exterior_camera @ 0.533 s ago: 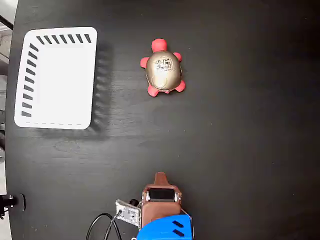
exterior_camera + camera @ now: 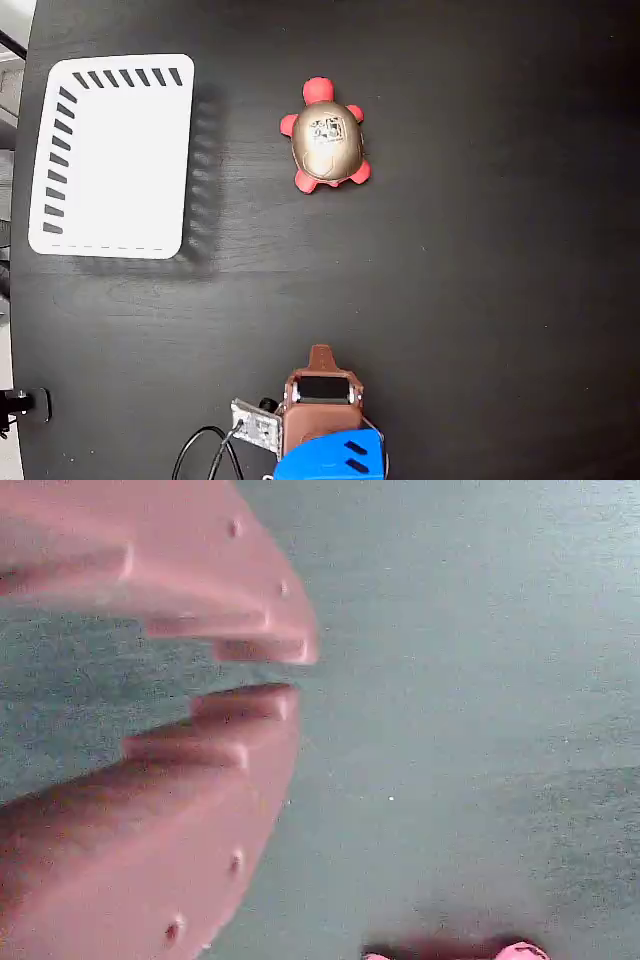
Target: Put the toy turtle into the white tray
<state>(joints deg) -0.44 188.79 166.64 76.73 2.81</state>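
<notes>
The toy turtle (image 2: 327,139) sits upper centre of the fixed view on the black tabletop (image 2: 480,300), well apart from the white tray (image 2: 112,155) at upper left. Your pincer (image 2: 275,672), low in frame, is nearly pressed together and holds nothing. The glossy shell looks hard, light and likely slippery; take it across the narrower flanks, between the feet.
</notes>
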